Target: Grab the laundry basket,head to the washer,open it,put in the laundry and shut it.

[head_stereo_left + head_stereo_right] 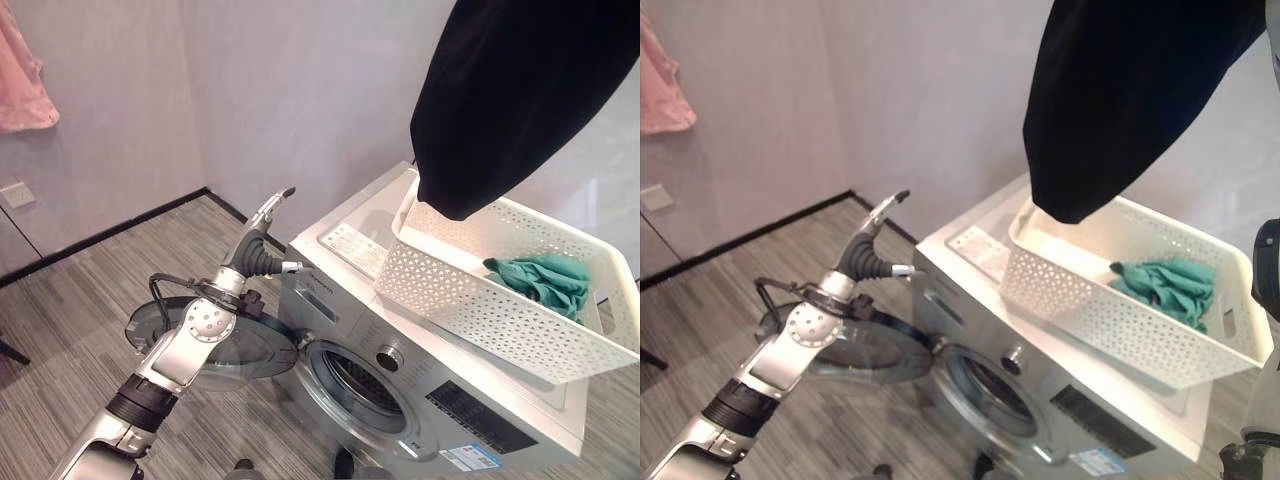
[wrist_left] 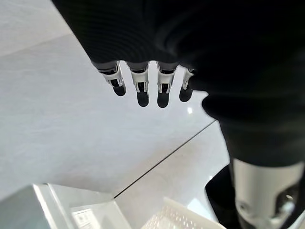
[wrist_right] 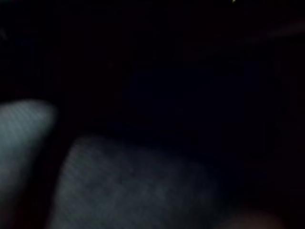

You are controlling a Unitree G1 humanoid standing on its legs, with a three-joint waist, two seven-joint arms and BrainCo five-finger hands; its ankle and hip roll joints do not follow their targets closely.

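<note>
A: Where's the basket?
B: White laundry basket (image 1: 470, 300) sits on top of the washer (image 1: 420, 400), toward the right. A teal cloth (image 1: 545, 280) lies in its far right corner.
A: Washer door?
B: Door (image 1: 215, 345) is swung open to the left, and the drum opening (image 1: 360, 385) is exposed at the front.
A: And the big dark thing?
B: A black garment (image 1: 510, 95) hangs from the top right, with its lower end just above the basket's far left rim. The right hand holds it.
A: Left hand?
B: Left hand (image 1: 272, 207) is raised left of the washer, above the door. Its fingers (image 2: 143, 88) are straight and touch nothing, so it is open and empty.
A: Right hand?
B: It's closed, holding the black garment. The right wrist view is dark, with just blurred grey fabric.
A: Anything else?
B: A pink garment (image 1: 22, 75) hangs on the far left wall.
</note>
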